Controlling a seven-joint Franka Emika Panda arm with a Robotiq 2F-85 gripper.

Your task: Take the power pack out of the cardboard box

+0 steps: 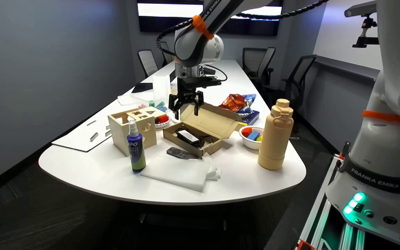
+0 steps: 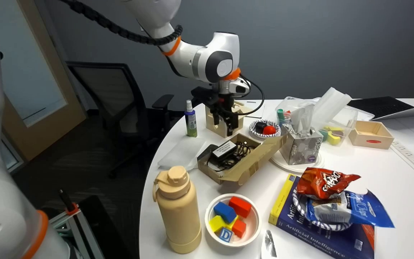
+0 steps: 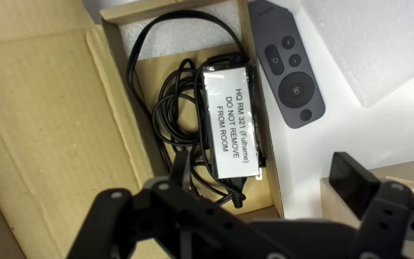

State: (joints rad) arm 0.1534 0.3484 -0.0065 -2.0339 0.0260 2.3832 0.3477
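We begin inside the cardboard box (image 1: 182, 143), where the power pack (image 3: 230, 122) lies label up, close along the long wall opposite the lid (image 3: 56, 108); it is not yet out. Lying there, it leaves the other half of the cardboard box for its cord (image 3: 167, 124), looped in a loose heap. We judge that the cord could snag as the pack comes up. The lid lies folded back, so that the cardboard box can be reached from above.

Higher than the cardboard box, out toward the short end opposite the foam (image 3: 176, 39), hangs our tool (image 3: 263, 162). It is released: the fingers (image 3: 350, 180) stand wide apart and nothing is between them. We take that spread as meant for straddling the pack, though the tool would first need to move along the cardboard box and come down; the slim gap at the wall looks tight for a finger.

Just outside that same wall of the cardboard box lies a remote (image 3: 289, 64); whether they touch we cannot tell. A white sheet (image 1: 177, 172) lies near the cardboard box too, perhaps its packing.

Farther off, past the cardboard box's foam end, a bowl (image 2: 241, 242) gathers toy blocks (image 2: 240, 206), and a flask (image 1: 275, 135) stands upright on the bench (image 1: 238, 180), well apart from the cardboard box, which we think leaves room to reach.
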